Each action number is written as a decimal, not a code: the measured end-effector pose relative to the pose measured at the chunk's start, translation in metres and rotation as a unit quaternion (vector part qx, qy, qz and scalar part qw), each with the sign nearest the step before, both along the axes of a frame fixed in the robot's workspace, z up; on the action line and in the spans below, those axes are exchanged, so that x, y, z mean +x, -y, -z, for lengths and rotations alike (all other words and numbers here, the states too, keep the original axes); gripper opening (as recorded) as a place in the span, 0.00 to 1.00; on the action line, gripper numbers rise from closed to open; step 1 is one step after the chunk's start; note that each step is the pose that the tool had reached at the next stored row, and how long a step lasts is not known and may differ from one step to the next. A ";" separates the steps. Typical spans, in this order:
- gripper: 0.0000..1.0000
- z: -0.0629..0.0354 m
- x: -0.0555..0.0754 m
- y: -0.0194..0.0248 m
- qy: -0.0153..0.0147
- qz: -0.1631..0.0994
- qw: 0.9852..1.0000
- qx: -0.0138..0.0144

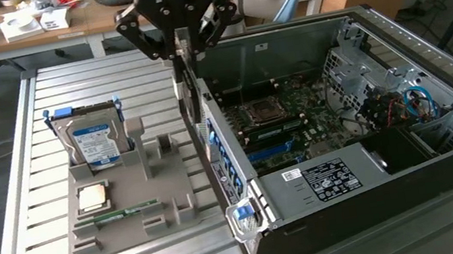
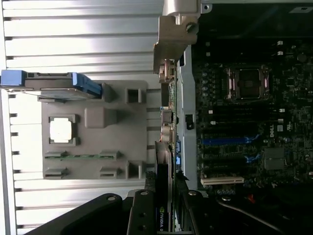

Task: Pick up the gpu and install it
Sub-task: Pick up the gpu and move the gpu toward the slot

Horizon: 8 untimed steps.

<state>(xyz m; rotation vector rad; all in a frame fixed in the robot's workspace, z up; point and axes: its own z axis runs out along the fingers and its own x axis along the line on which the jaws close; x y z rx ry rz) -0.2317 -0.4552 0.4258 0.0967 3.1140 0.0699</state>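
Your gripper (image 1: 184,52) had its fingers clamped on the gpu (image 1: 188,99), hanging edge-down just beside the case wall (image 1: 227,130); any sideways drift, you risked clipping it

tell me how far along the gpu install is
Done: the gpu looks lifted off the grey tray, gripped by the end effector. In hand: it hangs upright just outside the open case wall, on the tray side. Left: it is not yet inside the case or seated; the motherboard's blue slot is bare.
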 end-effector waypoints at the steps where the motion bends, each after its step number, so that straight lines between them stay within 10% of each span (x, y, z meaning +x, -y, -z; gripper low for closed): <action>1: 0.26 -0.0001 0.004 0.0000 0.000 0.000 1.000 0.000; 8: 0.26 -0.0001 0.036 0.0000 0.000 0.000 1.000 0.000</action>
